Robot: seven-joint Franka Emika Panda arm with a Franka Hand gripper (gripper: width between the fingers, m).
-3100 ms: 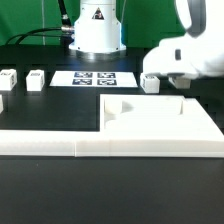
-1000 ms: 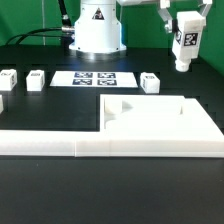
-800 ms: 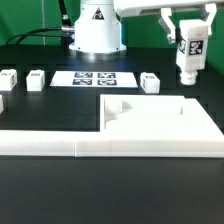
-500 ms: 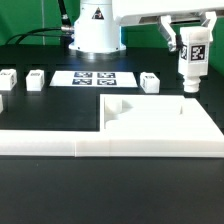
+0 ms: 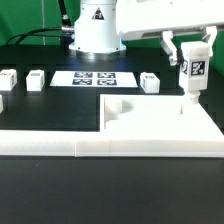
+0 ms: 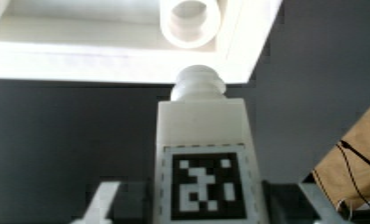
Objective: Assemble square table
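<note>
The end effector (image 5: 192, 58) clasps a tagged leg (image 5: 193, 76) upright above the square tabletop (image 5: 150, 125), at its far corner on the exterior view's right. The leg's peg looks short of the corner hole (image 6: 191, 14). Centre it first, then lower straight, without tilt.

Black table (image 5: 60, 195): square slab (image 5: 160, 120) against low white wall (image 5: 45, 144); marker board (image 5: 93, 77); loose legs (image 5: 37, 79) near board.

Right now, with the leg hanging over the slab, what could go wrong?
1. The tip of the leg might miss the hole and jam on the slab.
2. The gripper holds only the top end of the leg, so a push could tilt it.
3. A sideways push might shift the slab.
</note>
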